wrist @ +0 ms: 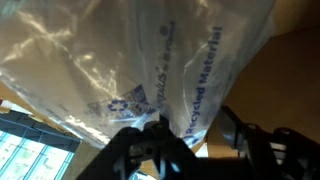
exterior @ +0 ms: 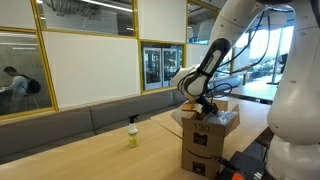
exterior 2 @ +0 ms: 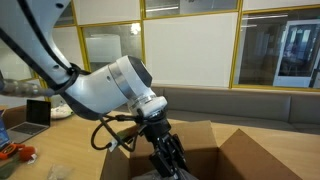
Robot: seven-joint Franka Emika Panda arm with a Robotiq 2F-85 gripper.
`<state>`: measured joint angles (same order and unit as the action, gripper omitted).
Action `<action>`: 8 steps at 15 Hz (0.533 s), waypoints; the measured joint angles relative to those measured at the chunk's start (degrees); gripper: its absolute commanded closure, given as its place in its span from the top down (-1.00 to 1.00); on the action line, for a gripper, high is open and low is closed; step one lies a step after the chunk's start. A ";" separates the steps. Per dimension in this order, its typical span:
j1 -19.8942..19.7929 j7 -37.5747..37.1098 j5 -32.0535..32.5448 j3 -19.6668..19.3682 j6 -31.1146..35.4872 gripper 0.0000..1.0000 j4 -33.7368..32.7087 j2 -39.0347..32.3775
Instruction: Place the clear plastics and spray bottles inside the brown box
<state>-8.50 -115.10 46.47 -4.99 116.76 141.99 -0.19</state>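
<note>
The brown box [exterior: 208, 138] stands open on the wooden table, its flaps [exterior 2: 250, 152] spread outward. My gripper [exterior: 207, 106] reaches down into its mouth [exterior 2: 168, 160]. In the wrist view the clear plastics [wrist: 130, 50], a wrinkly transparent bag with blue print, fill the picture. The bag hangs between my fingers and lies against one finger [wrist: 150, 135], while the other finger [wrist: 235, 122] stands apart from it with brown cardboard showing in the gap. The gripper [wrist: 192, 122] is open. A small spray bottle [exterior: 132, 131] with yellowish liquid stands on the table, off to the side of the box.
A grey bench [exterior: 90, 120] runs along the wall behind the table. A laptop [exterior 2: 38, 110] and an orange item [exterior 2: 20, 153] lie at the table's left side. A seated person [exterior: 12, 80] shows behind the glass partition. Black and red gear [exterior: 240, 165] lies beside the box.
</note>
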 measured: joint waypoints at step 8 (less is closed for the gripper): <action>2.07 1.14 0.00 0.45 -0.69 0.99 -2.60 -1.01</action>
<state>-6.43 -113.96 46.47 -4.53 116.07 139.39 -1.20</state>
